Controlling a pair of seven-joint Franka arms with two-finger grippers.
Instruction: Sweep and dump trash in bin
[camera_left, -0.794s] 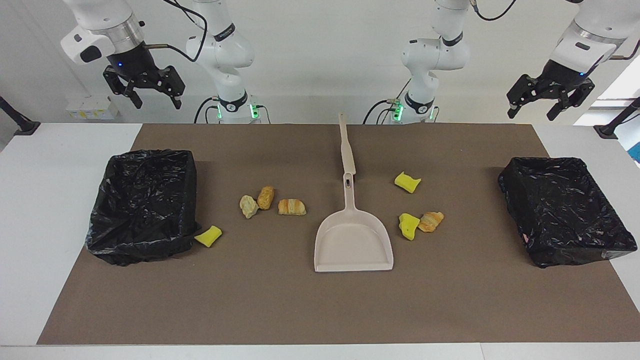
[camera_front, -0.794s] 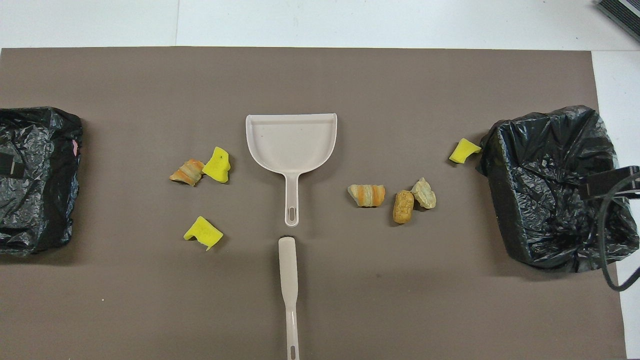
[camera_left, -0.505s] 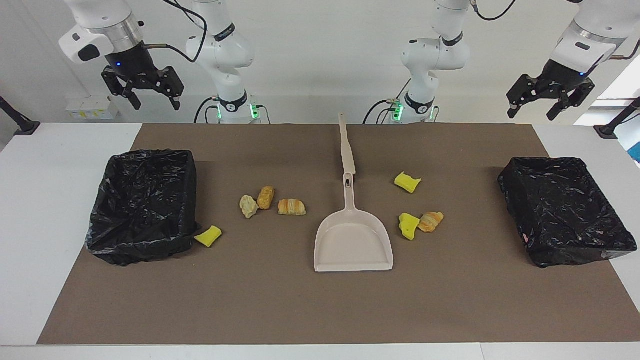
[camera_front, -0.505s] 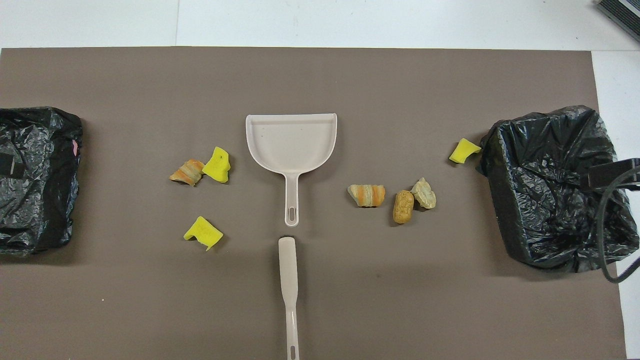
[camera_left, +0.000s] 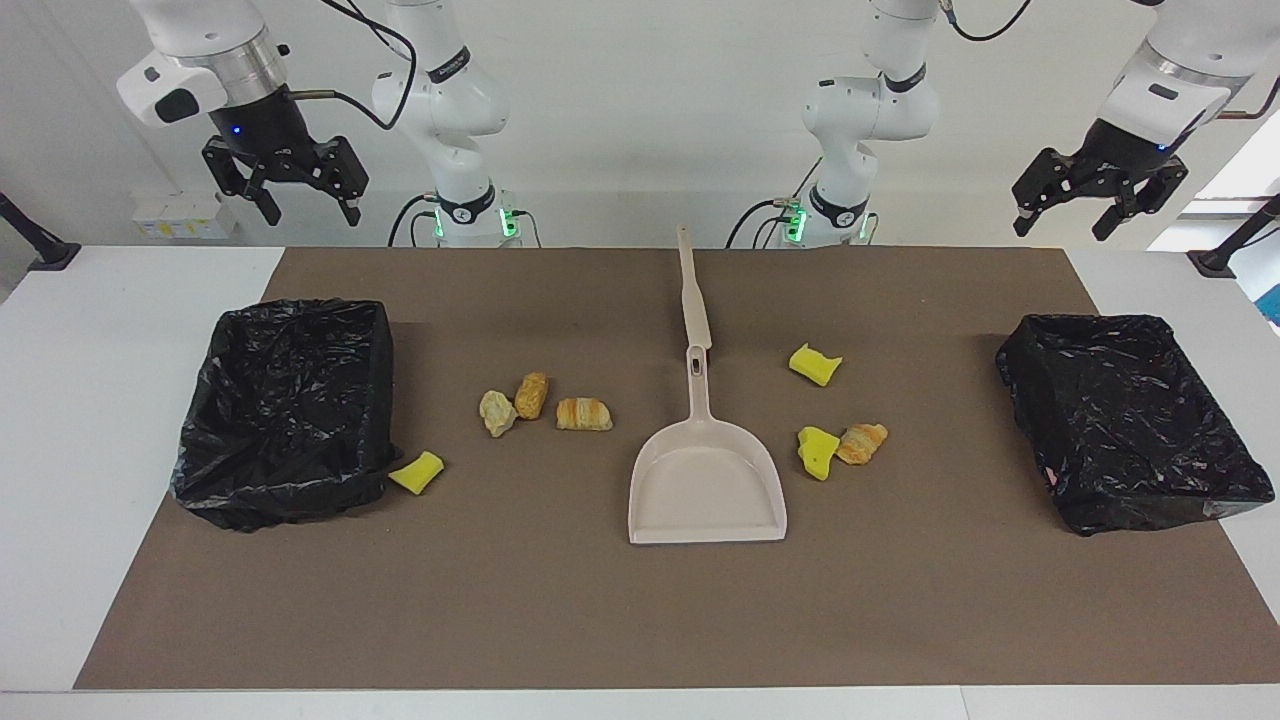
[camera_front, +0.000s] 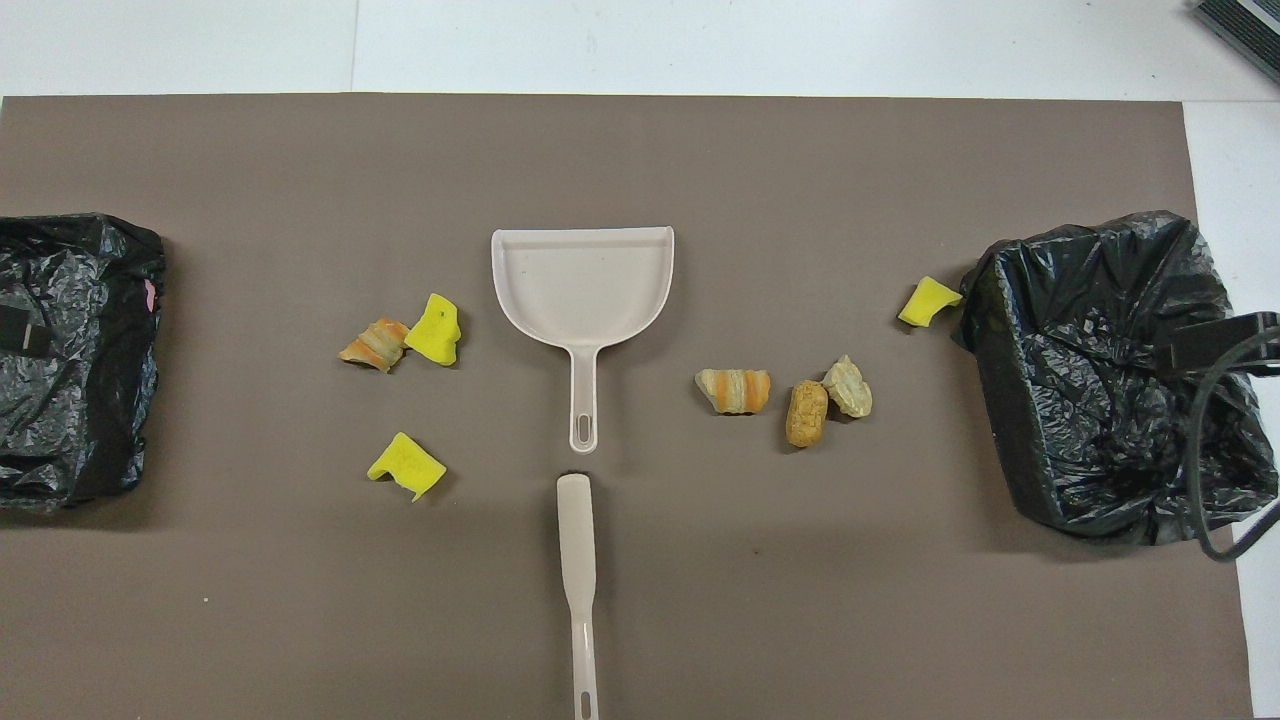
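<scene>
We see the left gripper (camera_left: 1100, 205) raised high with its black fingers spread wide and nothing between them, above the table's edge at the left arm's end, over the black-bag-lined bin (camera_left: 1130, 420) there. The right gripper (camera_left: 300, 190) hangs the same way, fingers apart and empty, above the other black-bag-lined bin (camera_left: 285, 425) at the right arm's end. In the overhead view only slivers of dark gripper show over the bins.

On the brown mat (camera_left: 560, 610), midway between the arms, lies the beige plastic dustpan (camera_left: 705, 480), flat, its handle pointing toward the robots. Just nearer to the robots, in line with that handle but apart from it, lies a slim beige scraper-like stick (camera_left: 692, 295).

The trash is scattered on the mat, none of it in a bin. Toward the left arm's end we find a yellow spongy wedge (camera_left: 815, 364) lying alone, and farther from the robots a second yellow wedge (camera_left: 818, 452) touching a golden-brown striped pastry piece (camera_left: 862, 442). Toward the right arm's end sit another striped pastry piece (camera_left: 583, 414), a brown oblong pastry (camera_left: 532, 395) and a beige rock-like lump (camera_left: 496, 412), the last two touching. A third yellow wedge (camera_left: 416, 472) lies right beside the right arm's bin.
</scene>
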